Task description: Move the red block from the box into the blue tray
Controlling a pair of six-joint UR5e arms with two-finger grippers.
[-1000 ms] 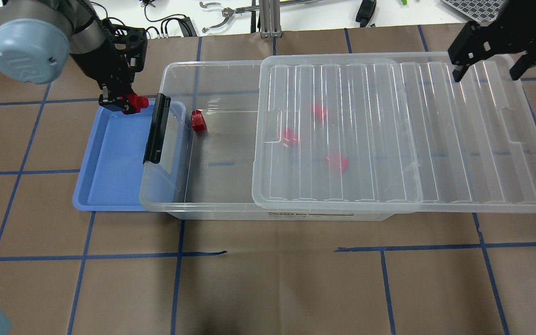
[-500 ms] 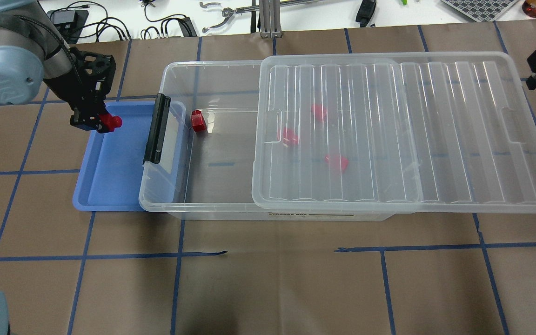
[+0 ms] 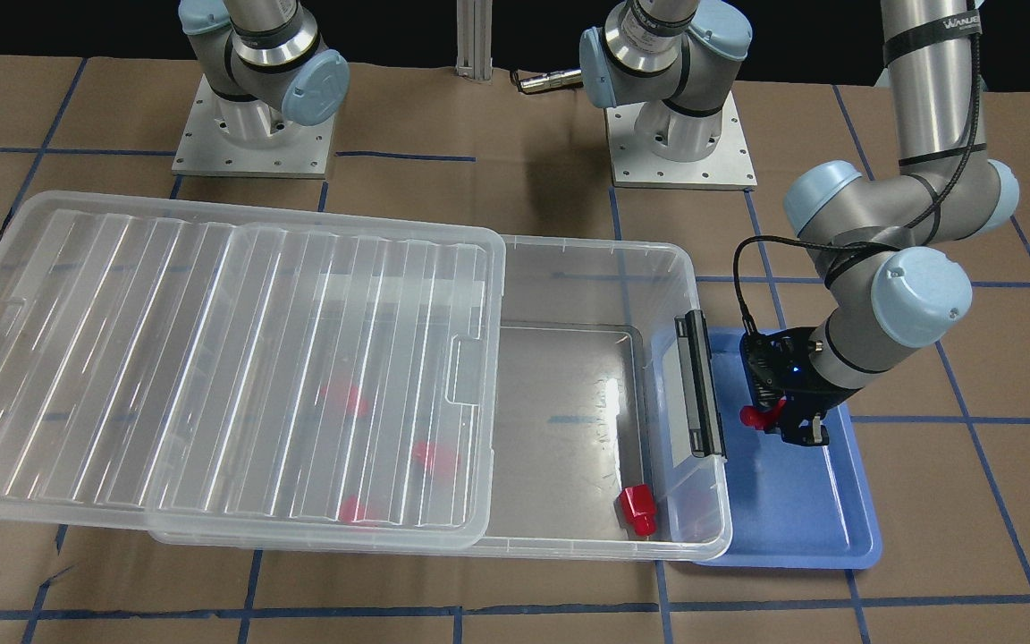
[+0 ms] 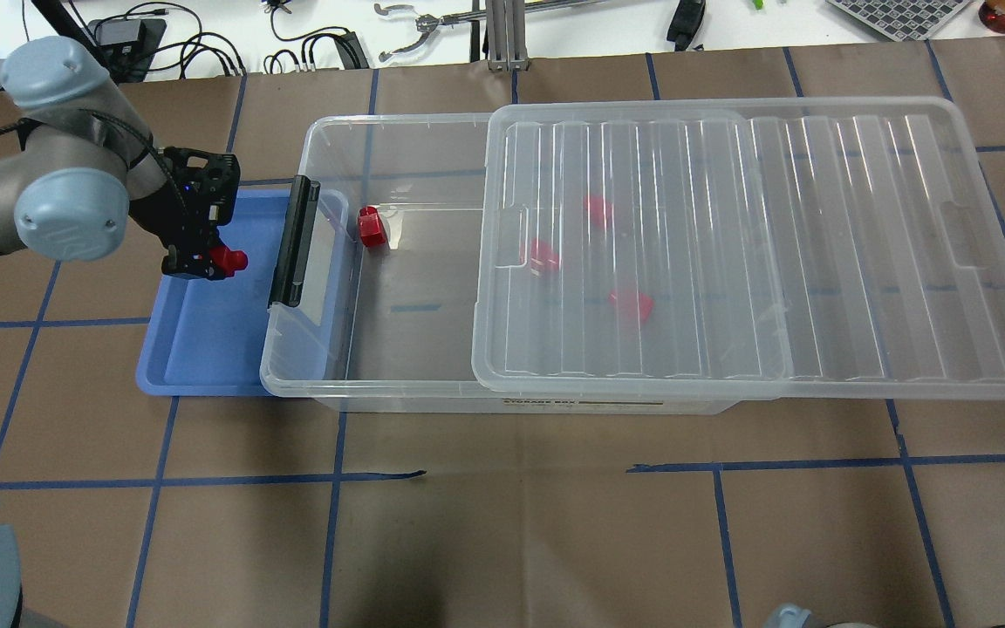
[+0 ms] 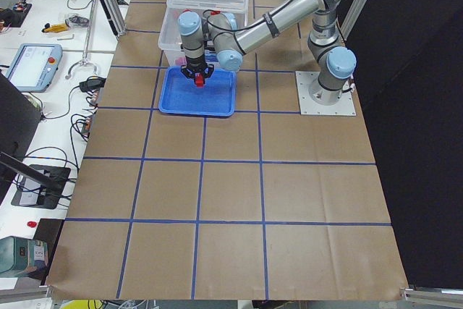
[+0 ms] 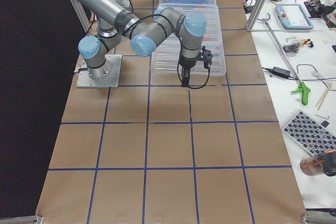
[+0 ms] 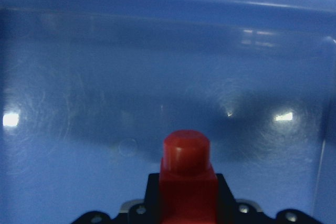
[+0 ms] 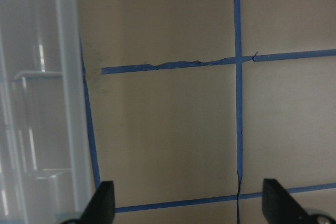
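Overhead exterior view: the left gripper (image 4: 206,263) hangs over the far half of the shallow mid-blue plastic tray (image 4: 206,349), its fingers closed on a small glossy red plastic block (image 4: 228,259) whose round nub sticks out sideways toward the black latch bar (image 4: 293,242) of the large clear plastic box (image 4: 328,384); the box's near end overlaps the tray's right side. The left wrist view shows the held block (image 7: 187,166) pinched from both sides, nub pointing ahead, with bare blue tray floor (image 7: 157,77) and a soft shadow beneath it; the block seems to be off the floor, though how high cannot be told. A second red block (image 4: 372,227) lies uncovered inside the box near the latch end; three more (image 4: 597,209) (image 4: 543,255) (image 4: 632,303) show faintly through the ribbed translucent lid (image 4: 816,244), which sits slid toward the robot's right, leaving that end of the box open. The right gripper (image 8: 191,203) is in motion off the box's far end over the brown paper table (image 8: 168,129); its fingers stand wide apart with nothing between them.

Judged from this, the step in hand is the set-down: the block is out of the box and over the tray but not yet let go. The next move likely calls for a short descent toward the tray floor, then spreading the fingers and lifting straight up, keeping clear of the latch bar and box rim just beside; a drop from height could let the block bounce or roll on its nub.
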